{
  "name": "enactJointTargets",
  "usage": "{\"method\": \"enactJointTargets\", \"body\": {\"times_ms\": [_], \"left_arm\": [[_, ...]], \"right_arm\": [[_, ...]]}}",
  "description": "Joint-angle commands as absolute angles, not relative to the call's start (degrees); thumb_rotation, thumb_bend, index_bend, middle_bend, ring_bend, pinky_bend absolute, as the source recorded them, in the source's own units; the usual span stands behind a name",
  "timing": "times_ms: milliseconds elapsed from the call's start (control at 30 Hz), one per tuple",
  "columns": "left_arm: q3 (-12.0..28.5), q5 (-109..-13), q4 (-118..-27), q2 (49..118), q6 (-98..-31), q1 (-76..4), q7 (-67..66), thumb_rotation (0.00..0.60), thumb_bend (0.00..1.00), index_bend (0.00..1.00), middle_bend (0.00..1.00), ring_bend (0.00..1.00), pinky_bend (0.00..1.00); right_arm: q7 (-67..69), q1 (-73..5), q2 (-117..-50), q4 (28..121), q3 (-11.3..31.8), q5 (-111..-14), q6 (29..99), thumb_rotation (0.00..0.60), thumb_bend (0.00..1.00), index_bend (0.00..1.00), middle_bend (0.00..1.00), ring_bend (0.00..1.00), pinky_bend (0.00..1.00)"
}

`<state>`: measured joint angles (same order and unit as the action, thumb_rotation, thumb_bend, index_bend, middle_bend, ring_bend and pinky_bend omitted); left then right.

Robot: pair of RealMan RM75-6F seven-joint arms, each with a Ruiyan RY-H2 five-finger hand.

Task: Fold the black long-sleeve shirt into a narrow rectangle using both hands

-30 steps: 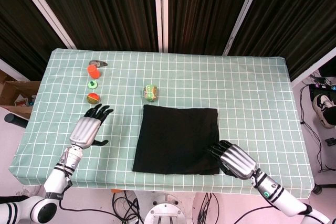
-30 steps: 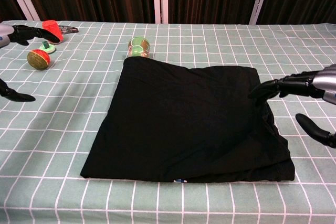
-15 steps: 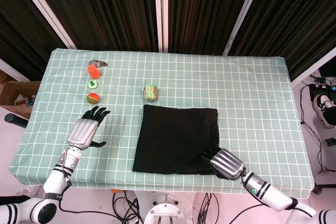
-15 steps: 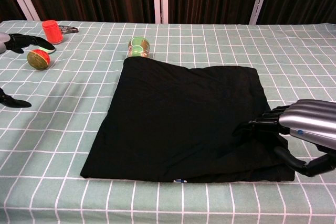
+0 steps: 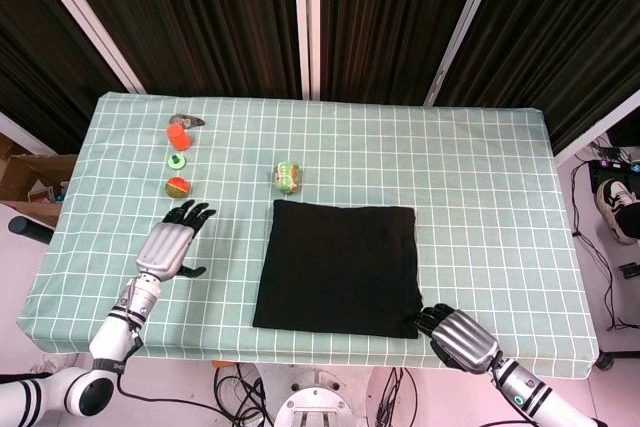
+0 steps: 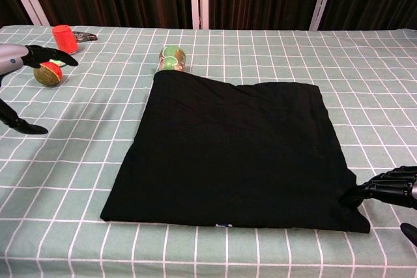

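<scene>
On table (image 5: 480,167): folded black shirt (image 5: 338,267), red cup.

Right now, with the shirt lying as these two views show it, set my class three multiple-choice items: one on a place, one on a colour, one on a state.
1. Where is the right hand?
A. at the shirt's near right corner
B. beside the red cup
C. on the shirt's far edge

2. What colour is the tablecloth?
A. plain white
B. green with white checks
C. blue stripes

3. How does the black shirt lie?
A. crumpled in a ball
B. hanging off the table
C. flat, folded to a squarish shape

Answers: 1 A, its fingertips reach that corner; 2 B, the grid shows everywhere; 3 C, edges are straight and flat.
</scene>
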<state>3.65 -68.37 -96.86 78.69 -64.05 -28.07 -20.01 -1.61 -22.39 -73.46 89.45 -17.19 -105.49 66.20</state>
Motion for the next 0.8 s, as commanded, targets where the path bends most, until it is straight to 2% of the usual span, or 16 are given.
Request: {"method": "enactJointTargets", "body": {"times_ms": [33, 200, 333, 500, 800], "left_arm": [[3.65, -69.22, -95.32, 79.36, -63.74, -28.46, -19.86, 0.600, 0.02, 0.14, 0.09, 0.01, 0.14], [2.33, -76.80, -88.66, 82.15, -64.47, -29.53, -17.52, 0.600, 0.03, 0.19, 0.11, 0.01, 0.14], [-0.42, -88.77, -78.38, 86.96, -67.02, -31.38, -10.70, 0.600, 0.05, 0.22, 0.11, 0.01, 0.14], [-2.97, -99.13, -65.11, 93.79, -72.81, -33.22, -2.31, 0.600, 0.05, 0.23, 0.11, 0.01, 0.14], [-4.53, -104.16, -52.14, 102.49, -76.00, -35.45, 4.30, 0.600, 0.05, 0.23, 0.10, 0.01, 0.15]], "right_arm": [[-0.56, -21.88, -73.02, 89.45, -16.69, -107.20, 69.45, 0.600, 0.68, 0.19, 0.26, 0.21, 0.29], [1.75, -19.15, -68.84, 90.32, -14.14, -109.04, 81.38, 0.600, 0.68, 0.20, 0.27, 0.21, 0.29], [1.92, -17.17, -64.21, 93.06, -11.09, -106.69, 87.46, 0.600, 0.67, 0.20, 0.27, 0.21, 0.29], [2.92, -16.01, -61.25, 95.35, -9.03, -105.43, 90.21, 0.600, 0.66, 0.20, 0.27, 0.21, 0.29], [3.22, -15.28, -61.04, 96.67, -7.68, -105.05, 89.09, 0.600, 0.66, 0.20, 0.27, 0.21, 0.29]]}}
